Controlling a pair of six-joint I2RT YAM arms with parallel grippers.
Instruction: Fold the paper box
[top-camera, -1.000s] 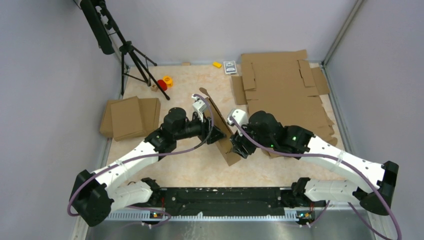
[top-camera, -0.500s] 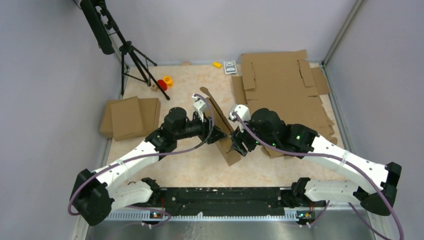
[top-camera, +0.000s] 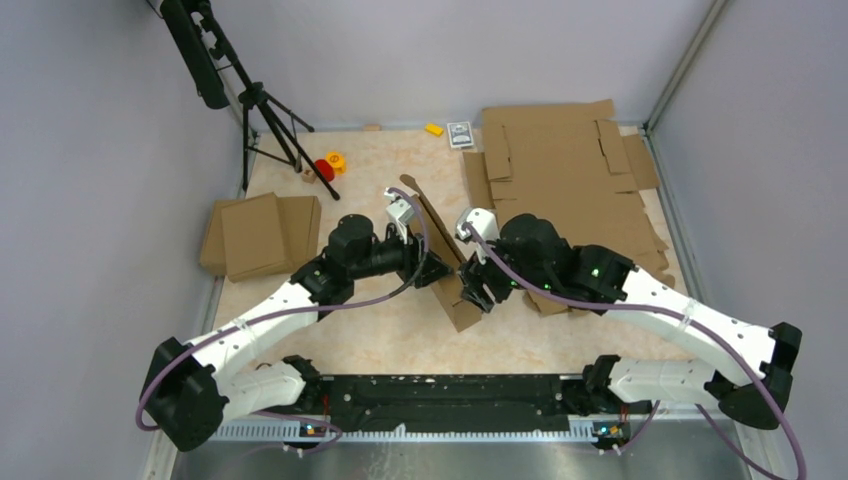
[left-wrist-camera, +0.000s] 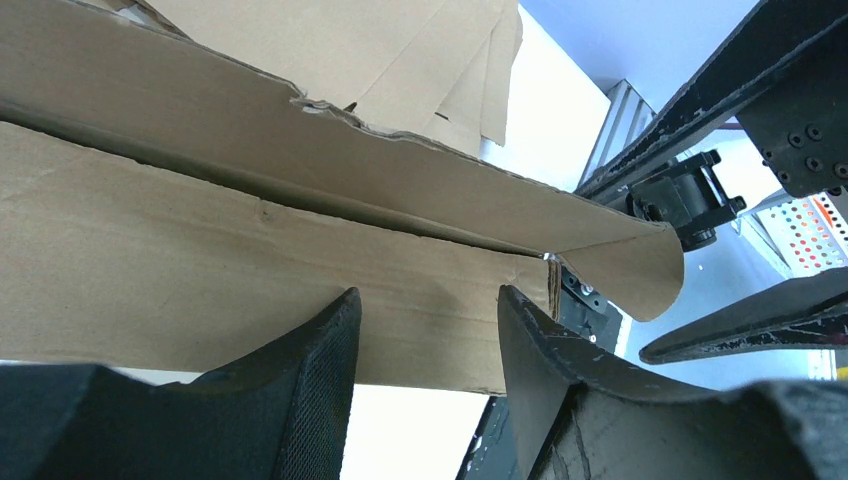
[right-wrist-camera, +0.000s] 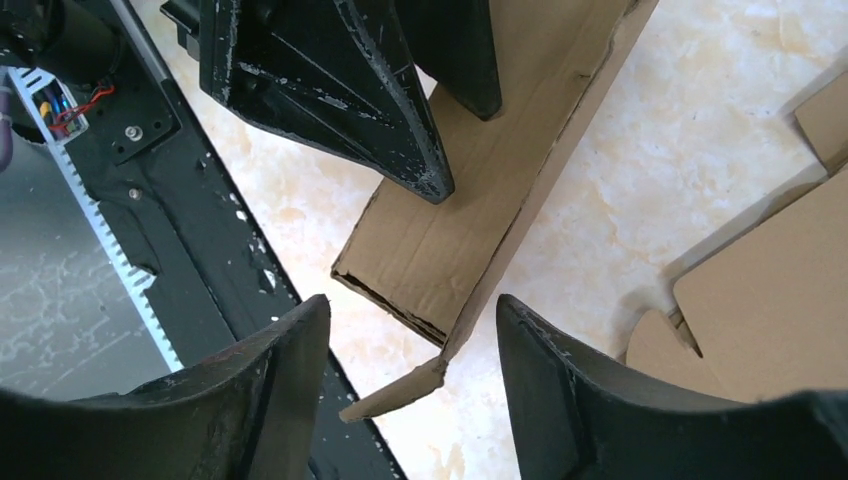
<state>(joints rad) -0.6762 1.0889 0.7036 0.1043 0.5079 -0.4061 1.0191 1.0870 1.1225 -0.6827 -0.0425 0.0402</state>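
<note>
Paper box (top-camera: 460, 312) half hidden by arms (top-camera: 380, 255).

Overhead view, wrist views near paper box (left-wrist-camera: 200, 250)

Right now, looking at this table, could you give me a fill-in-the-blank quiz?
Between the left gripper and the right gripper stands a plain brown corrugated ____ box.
The pile of flat brown slotted cardboard sheets lies at the far ____ of the marbled table.
The black tripod stands at its far ____ corner.
Missing: cardboard; right; left.
</note>
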